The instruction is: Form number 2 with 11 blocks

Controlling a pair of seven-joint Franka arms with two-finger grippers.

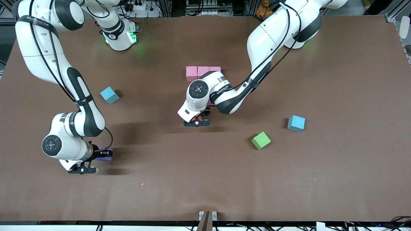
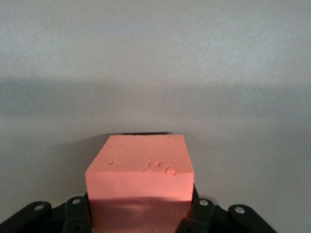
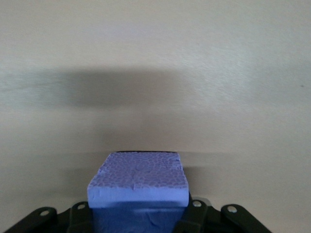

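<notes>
We find the left claw (image 2: pixel 141 216) gripping a red block (image 2: pixel 141 167) near the bench (image 1: pixel 321 179) centre; the right claw (image 3: pixel 138 213) clamps a purple block (image 3: pixel 138 177).

Robotics lab: two Franka arms (image 1: pixel 64 96), cabling, aluminium framing (image 1: pixel 398 19) around table (image 1: pixel 289 186).

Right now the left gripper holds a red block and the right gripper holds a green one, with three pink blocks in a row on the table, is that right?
Not quite: the right gripper holds a purple block, as the right wrist view shows. The green block lies loose on the table. The rest stands: the left gripper holds a red block, and three pink blocks sit in a row.
</notes>
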